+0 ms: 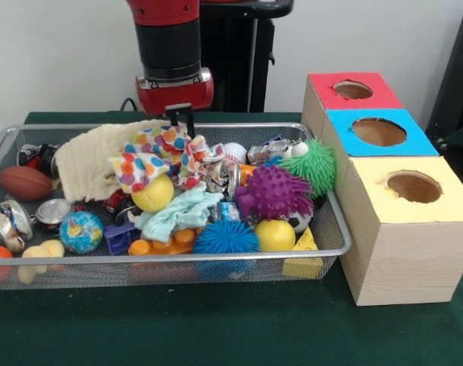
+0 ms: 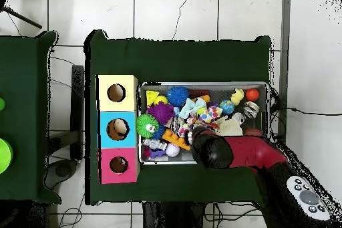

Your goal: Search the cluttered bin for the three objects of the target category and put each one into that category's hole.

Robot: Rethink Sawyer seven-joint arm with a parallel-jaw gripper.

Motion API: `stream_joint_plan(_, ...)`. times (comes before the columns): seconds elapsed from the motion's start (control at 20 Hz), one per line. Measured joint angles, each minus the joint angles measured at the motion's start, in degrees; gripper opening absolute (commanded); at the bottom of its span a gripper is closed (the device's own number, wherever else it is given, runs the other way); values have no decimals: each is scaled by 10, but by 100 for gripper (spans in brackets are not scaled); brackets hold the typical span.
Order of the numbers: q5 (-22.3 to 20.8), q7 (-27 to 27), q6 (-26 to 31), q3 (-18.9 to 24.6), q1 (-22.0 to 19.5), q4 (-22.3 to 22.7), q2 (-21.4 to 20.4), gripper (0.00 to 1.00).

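The wire-mesh bin (image 1: 216, 258) lies on the green table, full of toys, cloths and cans; it also shows in the overhead view (image 2: 200, 84). My gripper (image 1: 180, 122) hangs over the bin's far side. Its tip touches the top of a polka-dot cloth (image 1: 159, 156) that drapes over a yellow ball (image 1: 153, 193). In the overhead view the arm (image 2: 214, 150) hides the gripper. The red-surround hole (image 1: 353, 90) tops the farthest wood box to the right of the bin, and also shows in the overhead view (image 2: 119, 165).
A blue-surround hole (image 1: 378, 131) and a yellow-surround hole (image 1: 414, 186) sit in line with the red one. The bin holds a cream towel (image 1: 90, 160), a teal cloth (image 1: 181, 213), purple (image 1: 275, 191), green (image 1: 319, 164) and blue (image 1: 225, 238) spiky balls, a football (image 1: 25, 183) and a globe ball (image 1: 81, 231).
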Motion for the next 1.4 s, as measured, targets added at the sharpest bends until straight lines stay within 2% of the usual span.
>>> stream_joint_plan(0.6,61,18,-78,-48,15,64,24,0)
stream_joint_plan(0.65,68,18,-96,-61,30,76,29,100)
stream_joint_plan(1.1,97,18,-115,-87,70,100,41,100)
stream_joint_plan(1.4,109,18,-111,-90,70,101,39,100)
